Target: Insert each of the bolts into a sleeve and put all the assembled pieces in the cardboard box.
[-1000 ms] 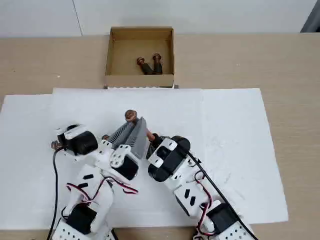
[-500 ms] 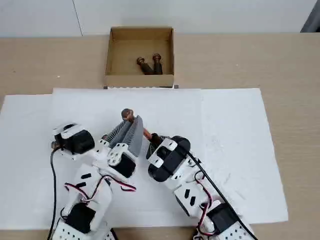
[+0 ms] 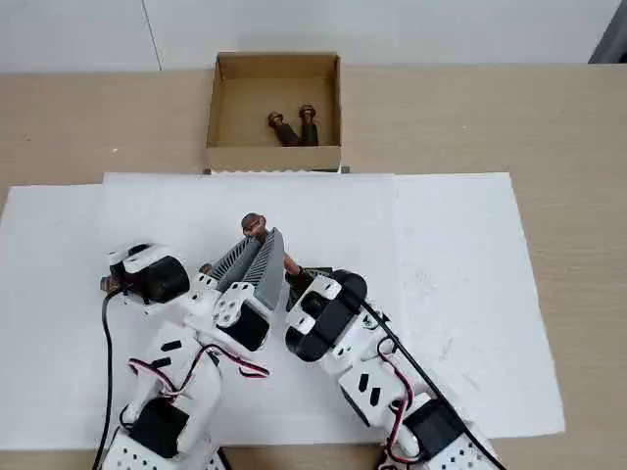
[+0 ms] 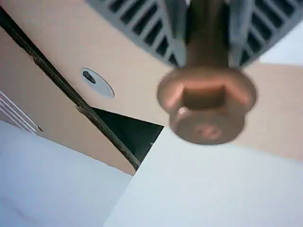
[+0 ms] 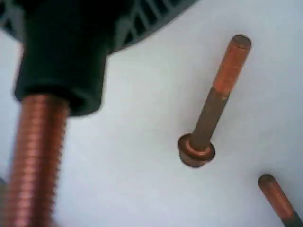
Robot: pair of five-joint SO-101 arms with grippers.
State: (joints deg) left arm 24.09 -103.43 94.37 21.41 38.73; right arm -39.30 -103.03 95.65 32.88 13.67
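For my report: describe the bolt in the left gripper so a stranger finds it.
Over the white sheet before the cardboard box is the left gripper. The bolt is clamped in its grey fingers, flanged head poking out, unlike the pieces lying boxed.

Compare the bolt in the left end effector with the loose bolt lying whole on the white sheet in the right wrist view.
The held bolt is clamped in the left end effector; the loose bolt lies flat on the white sheet, untouched. The held bolt shows mainly its head, its shank mostly hidden between the fingers; the loose bolt shows its full length. Both are copper-coloured with flanged heads.
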